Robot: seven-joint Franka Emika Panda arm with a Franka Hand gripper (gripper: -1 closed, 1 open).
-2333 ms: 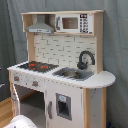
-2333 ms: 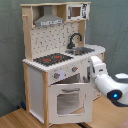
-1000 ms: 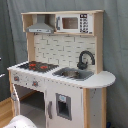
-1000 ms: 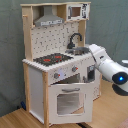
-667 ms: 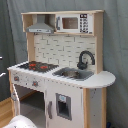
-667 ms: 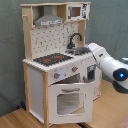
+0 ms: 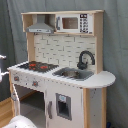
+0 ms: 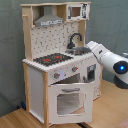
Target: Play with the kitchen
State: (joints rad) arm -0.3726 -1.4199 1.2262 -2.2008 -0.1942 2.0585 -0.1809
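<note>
The kitchen (image 7: 65, 65) (image 8: 55, 65) is a tall white and light-wood toy that shows in both exterior views. It has a grey hood (image 7: 41, 27), a small microwave (image 7: 72, 22), a black-red hob (image 8: 52, 59), a black faucet (image 7: 85, 59) and a sink (image 7: 74, 74). Its windowed oven door (image 8: 67, 100) hangs tilted outward below the knobs (image 8: 74, 69). My white arm (image 8: 107, 59) reaches in from the second exterior view's right. The gripper (image 8: 91, 47) is at counter height in front of the kitchen.
A dark grey curtain (image 7: 115, 45) hangs behind the kitchen, which stands on a wooden floor (image 8: 107, 112). White arm parts sit at the first exterior view's left edge (image 7: 3, 74) and bottom left (image 7: 20, 122). A small cupboard door (image 7: 62, 106) is under the sink.
My arm has risen from the front-panel height to counter height and turned. White arm parts have entered the first exterior view's left edge.
</note>
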